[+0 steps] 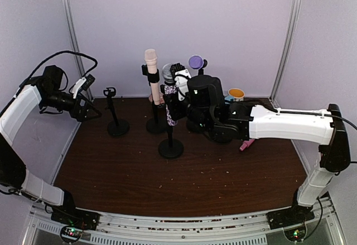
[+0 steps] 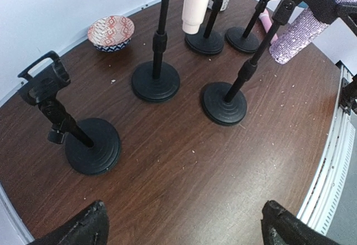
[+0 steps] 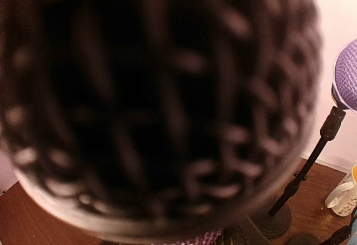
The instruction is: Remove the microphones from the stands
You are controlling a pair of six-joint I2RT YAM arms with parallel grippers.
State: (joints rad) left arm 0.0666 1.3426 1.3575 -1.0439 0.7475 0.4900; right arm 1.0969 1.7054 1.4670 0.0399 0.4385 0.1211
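Black right gripper (image 1: 179, 99) is at the upper body of the microphone (image 1: 170, 114), and the mesh head fills the wrist view. Jaws are hidden, so I can't tell if it's clamped or only bracketing. The mic is clipped in the front stand (image 1: 170, 147), long axis near upright with a slight tilt, head at 12, tail at 6. Right arm reaches in flat from 3 o'clock. Left gripper (image 1: 89, 109) is well apart at 9, fingers spread, empty. My call: right arm pulls up along the axis.

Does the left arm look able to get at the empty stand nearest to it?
Probably yes. The left gripper hangs open just beside that empty stand, and only bare table shows between them, so nothing seems to block the way.
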